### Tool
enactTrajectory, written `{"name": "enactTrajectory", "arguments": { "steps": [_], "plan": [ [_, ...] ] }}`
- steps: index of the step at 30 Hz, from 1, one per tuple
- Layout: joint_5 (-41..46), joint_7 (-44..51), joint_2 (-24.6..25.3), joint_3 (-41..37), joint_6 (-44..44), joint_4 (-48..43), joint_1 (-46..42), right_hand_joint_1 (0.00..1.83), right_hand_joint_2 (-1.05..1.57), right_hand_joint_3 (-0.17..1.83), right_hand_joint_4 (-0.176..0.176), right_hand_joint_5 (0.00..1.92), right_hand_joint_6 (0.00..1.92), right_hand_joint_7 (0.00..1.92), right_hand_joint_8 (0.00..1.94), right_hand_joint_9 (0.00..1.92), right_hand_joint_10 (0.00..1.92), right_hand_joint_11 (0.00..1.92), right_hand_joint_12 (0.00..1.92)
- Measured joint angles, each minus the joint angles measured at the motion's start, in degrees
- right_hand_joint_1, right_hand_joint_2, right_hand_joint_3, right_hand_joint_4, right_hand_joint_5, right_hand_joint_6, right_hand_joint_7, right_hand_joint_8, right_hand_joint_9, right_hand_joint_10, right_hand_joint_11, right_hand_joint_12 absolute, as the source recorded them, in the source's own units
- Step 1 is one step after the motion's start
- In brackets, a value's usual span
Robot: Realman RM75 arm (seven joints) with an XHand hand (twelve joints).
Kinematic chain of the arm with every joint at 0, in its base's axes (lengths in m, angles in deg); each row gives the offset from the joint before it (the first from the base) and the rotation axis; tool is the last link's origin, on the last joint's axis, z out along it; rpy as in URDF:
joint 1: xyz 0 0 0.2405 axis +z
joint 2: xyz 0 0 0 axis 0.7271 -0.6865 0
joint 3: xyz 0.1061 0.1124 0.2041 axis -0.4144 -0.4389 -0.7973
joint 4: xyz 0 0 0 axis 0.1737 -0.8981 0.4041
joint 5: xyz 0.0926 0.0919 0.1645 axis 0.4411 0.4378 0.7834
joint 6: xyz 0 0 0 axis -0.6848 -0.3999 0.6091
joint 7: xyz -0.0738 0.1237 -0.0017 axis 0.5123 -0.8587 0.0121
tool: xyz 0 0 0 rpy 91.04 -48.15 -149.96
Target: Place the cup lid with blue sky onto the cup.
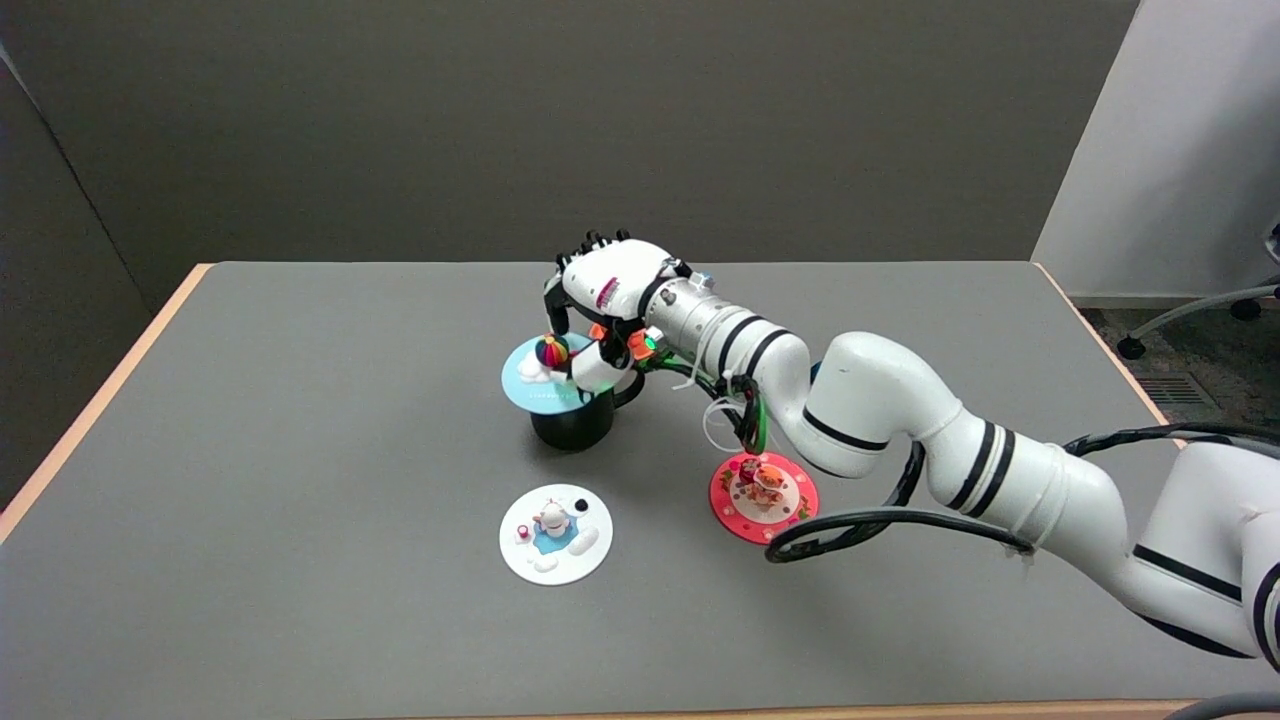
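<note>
Head view: grey table (300,600) with a wood edge fills most of the shot, dark wall behind it, a white wall and part of a chair base at far right. My right arm (900,420) comes in from the lower right, white with black bands, and crosses the table toward the middle, a black cable (850,528) looping under it onto the table. My right hand (600,305) sits at the far middle, palm down, back of the hand up, over the black cup (572,425). Cup stands upright, handle sticking out on its right side. Blue lid (535,378), light blue with a white cloud and a rainbow ball knob (552,351), lies on top of the cup, overhanging to the left, looks about level. My thumb (592,370) is down on the lid's right part just beside the knob, and dark fingertips (556,312) curl down from above close to the knob; fingers narrow around that knob, looks like I am pinching the lid there, though exact contact under the hand is hidden. White lid (556,535) with a small figure and blue patch lies flat on the table near the front, well apart from the cup. Red lid (764,497) with an orange figure lies flat to the right of it, under my forearm, its far edge partly covered by the arm and wires.
</note>
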Motion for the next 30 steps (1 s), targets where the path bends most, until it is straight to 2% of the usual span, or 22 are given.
{"name": "enactTrajectory", "arguments": {
  "steps": [8,21,26,30],
  "plan": [
    [-0.1,0.1,-0.2,0.0,0.4,-0.3,0.1,0.90,1.18,0.22,0.087,0.66,1.47,0.29,1.05,0.37,0.74,0.30,0.20],
    [-0.1,0.2,-0.3,-0.1,0.4,-0.4,0.0,0.92,1.17,0.22,0.079,0.68,1.45,0.29,1.08,0.37,0.78,0.30,0.20],
    [-0.1,0.2,-0.3,-0.2,0.4,-0.3,-0.1,0.93,1.17,0.22,0.069,0.69,1.43,0.32,1.03,0.36,0.78,0.30,0.20],
    [-0.1,0.2,-0.3,-0.3,0.4,-0.2,-0.2,0.95,1.16,0.22,0.046,0.70,1.42,0.36,0.96,0.36,0.76,0.30,0.20]
  ]
}}
